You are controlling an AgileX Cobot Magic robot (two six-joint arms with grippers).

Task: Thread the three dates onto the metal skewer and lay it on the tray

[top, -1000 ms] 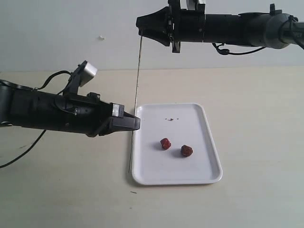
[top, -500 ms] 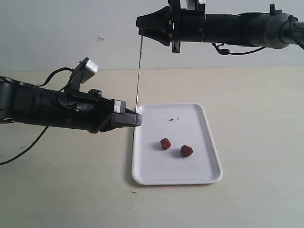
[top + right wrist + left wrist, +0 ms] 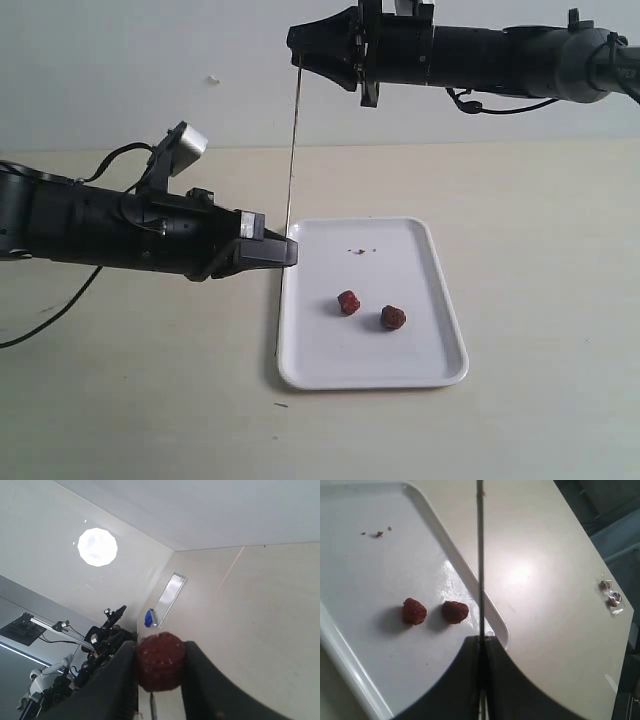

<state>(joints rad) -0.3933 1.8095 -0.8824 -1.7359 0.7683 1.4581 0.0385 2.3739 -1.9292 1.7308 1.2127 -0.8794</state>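
The thin metal skewer stands nearly upright, its lower part pinched in my shut left gripper at the white tray's left rim. In the left wrist view the skewer rises out of the closed jaws. High above, my right gripper is shut on one date, which sits at the skewer's top end; the rod's tip shows just under the date. Two more dates lie on the tray, also seen in the left wrist view.
Small crumbs lie near the tray's far end. The tray rests on a pale tabletop. A small clear packet lies on the table off to one side in the left wrist view.
My left gripper has shifted slightly and still holds the skewer at about the same height. My right gripper with the date has risen a touch at the skewer's top. The tray's dates have not moved.
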